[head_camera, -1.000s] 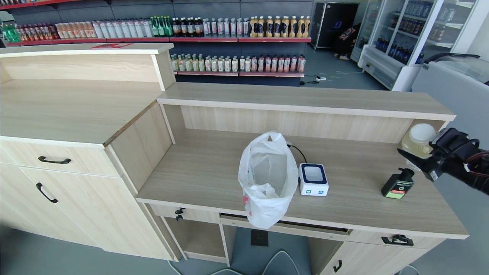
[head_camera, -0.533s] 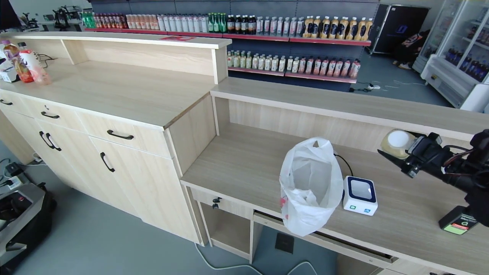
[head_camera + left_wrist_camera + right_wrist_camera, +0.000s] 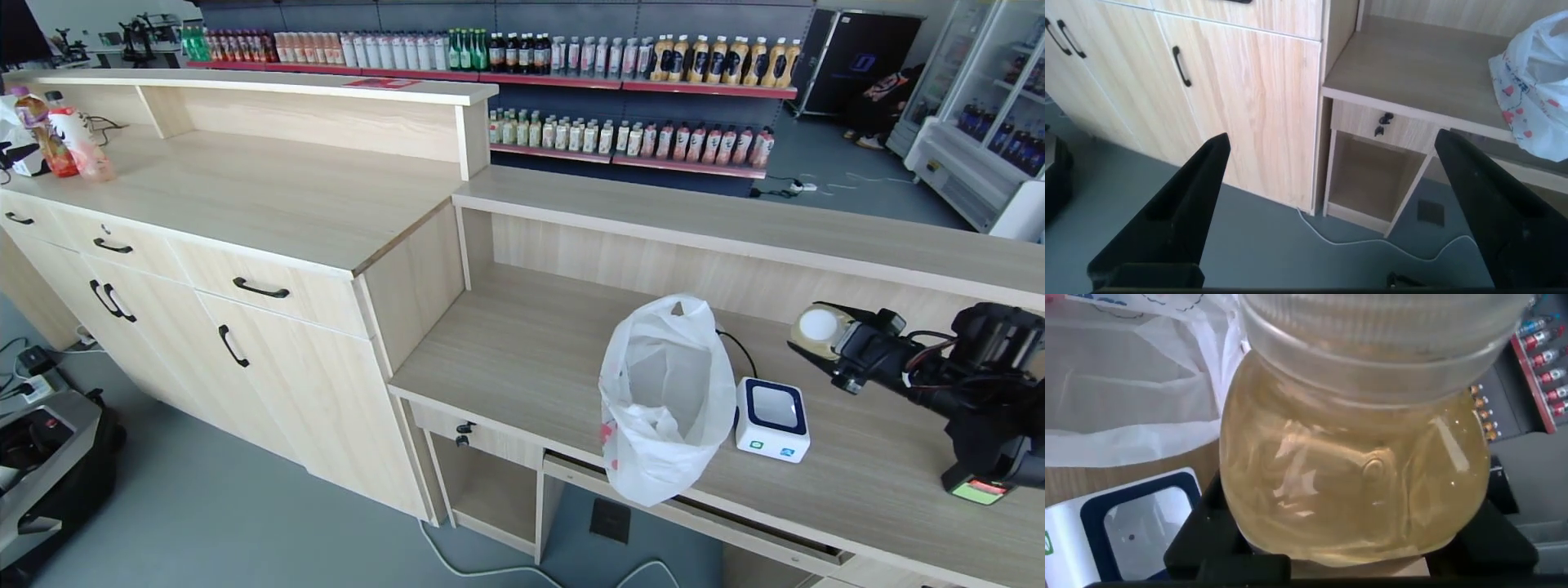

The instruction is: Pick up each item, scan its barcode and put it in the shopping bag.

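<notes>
My right gripper [image 3: 826,341] is shut on a jar [image 3: 816,328] of yellowish liquid with a white lid, held in the air just right of and above the scanner. In the right wrist view the jar [image 3: 1355,474] sits between the dark fingers. The white scanner [image 3: 773,419] with its dark-framed window stands on the desk, and the window [image 3: 1135,531] lies left of the jar. The white shopping bag [image 3: 665,392] stands open just left of the scanner. My left gripper [image 3: 1331,212] is open, above desk height in front of the cabinet, with the bag [image 3: 1535,82] off to one side.
A black bottle with a green label [image 3: 976,488] stands at the desk's right front, partly behind my right arm. Bottles [image 3: 57,139] stand on the higher counter [image 3: 269,204] at far left. A raised back ledge [image 3: 735,224] runs behind the desk.
The head camera has swung, shifting the whole picture. My right gripper has carried the jar from the desk's back right corner leftwards to near the scanner.
</notes>
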Controlling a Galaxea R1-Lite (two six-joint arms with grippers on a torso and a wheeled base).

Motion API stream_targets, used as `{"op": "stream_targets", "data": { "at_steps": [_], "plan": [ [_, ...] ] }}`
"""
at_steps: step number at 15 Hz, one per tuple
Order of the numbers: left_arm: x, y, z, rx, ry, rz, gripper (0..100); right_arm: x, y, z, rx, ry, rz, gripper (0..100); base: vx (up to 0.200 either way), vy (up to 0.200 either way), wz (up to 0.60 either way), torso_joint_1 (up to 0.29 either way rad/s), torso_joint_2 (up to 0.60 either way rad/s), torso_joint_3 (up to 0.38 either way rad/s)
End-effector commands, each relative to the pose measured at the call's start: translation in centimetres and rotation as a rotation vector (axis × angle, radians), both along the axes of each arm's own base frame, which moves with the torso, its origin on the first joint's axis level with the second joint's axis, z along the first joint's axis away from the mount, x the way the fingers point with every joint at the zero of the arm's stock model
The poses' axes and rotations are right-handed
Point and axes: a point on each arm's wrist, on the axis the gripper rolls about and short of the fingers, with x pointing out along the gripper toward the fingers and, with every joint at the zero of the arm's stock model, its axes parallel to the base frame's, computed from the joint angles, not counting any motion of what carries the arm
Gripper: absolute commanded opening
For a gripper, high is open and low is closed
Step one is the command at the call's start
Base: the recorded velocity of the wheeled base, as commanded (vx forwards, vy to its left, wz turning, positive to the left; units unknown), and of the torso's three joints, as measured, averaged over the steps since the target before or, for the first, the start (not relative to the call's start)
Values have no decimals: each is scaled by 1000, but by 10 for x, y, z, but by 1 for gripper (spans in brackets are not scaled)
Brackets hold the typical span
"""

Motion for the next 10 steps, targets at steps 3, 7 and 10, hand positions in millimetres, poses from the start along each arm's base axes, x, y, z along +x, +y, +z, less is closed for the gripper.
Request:
{"op": "stream_targets", "data": {
  "at_steps": [3,7,10],
  "plan": [
    [0,0,0,0,0,0,100,5,-2,-28,-2,62,18,0,0,0,0,0,0,0],
    [0,0,0,0,0,0,100,9,-2,-41,10,86,57,0,0,0,0,0,0,0],
    [0,0,0,0,0,0,100,11,-2,-45,10,83,59,0,0,0,0,0,0,0]
  ]
}}
